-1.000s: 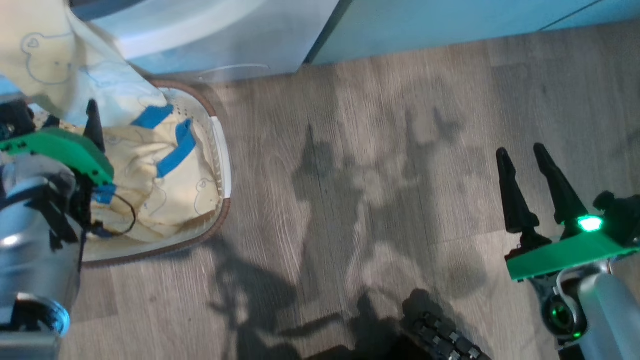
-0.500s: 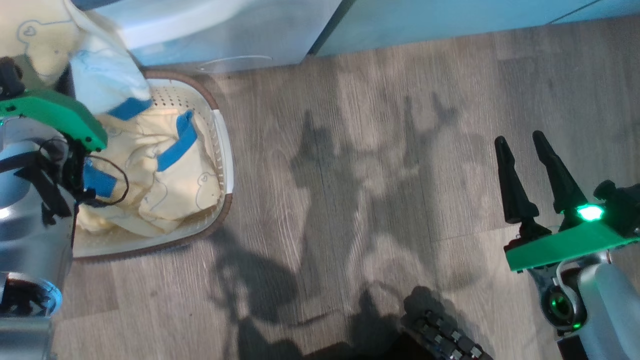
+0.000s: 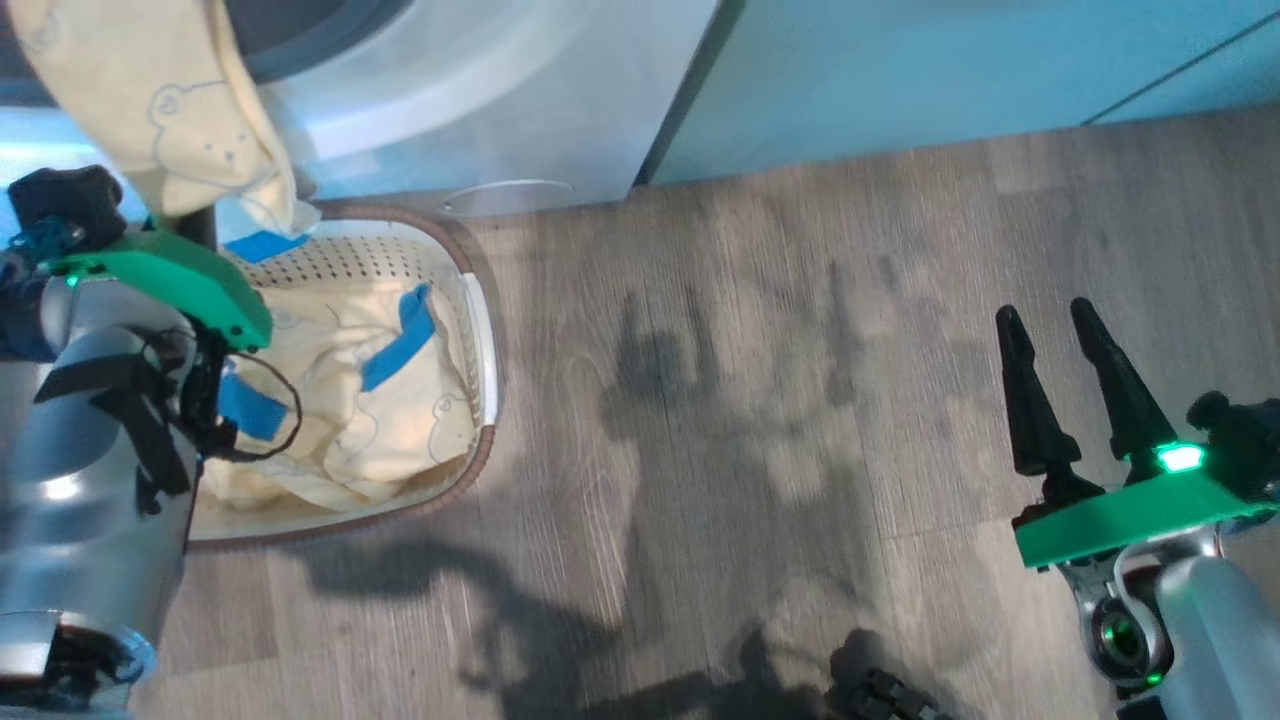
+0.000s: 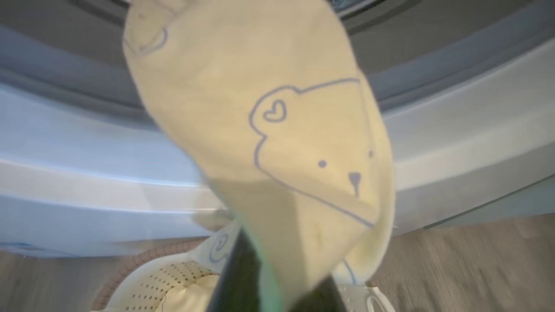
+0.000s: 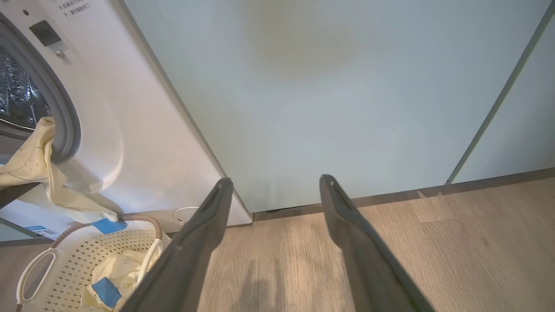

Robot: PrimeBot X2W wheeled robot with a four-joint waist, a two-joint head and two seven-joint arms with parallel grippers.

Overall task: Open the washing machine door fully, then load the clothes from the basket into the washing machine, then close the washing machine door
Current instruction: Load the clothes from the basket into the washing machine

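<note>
My left gripper (image 3: 195,215) is shut on a pale yellow garment (image 3: 150,110) with bear outlines, held up in front of the washing machine (image 3: 480,110). In the left wrist view that garment (image 4: 282,130) drapes over my dark fingers (image 4: 238,277) and hides their tips, with the machine's grey drum rim (image 4: 65,86) behind it. More clothes (image 3: 390,400), yellow with blue patches, lie in the cream basket (image 3: 485,330) on the floor below. My right gripper (image 3: 1043,310) stands open and empty at the right, well away from the basket. The washing machine door is out of view.
Pale green cabinets (image 5: 347,86) stand to the right of the washing machine (image 5: 143,130). Its drum mouth (image 5: 17,95) is uncovered, and the held garment (image 5: 34,169) hangs before it. Wood floor (image 3: 750,400) stretches between the basket (image 5: 86,251) and my right gripper (image 5: 276,181).
My left gripper has risen with the yellow garment, lifting it out of the basket toward the drum mouth. The head view has shifted. The right gripper has stayed open and still.
</note>
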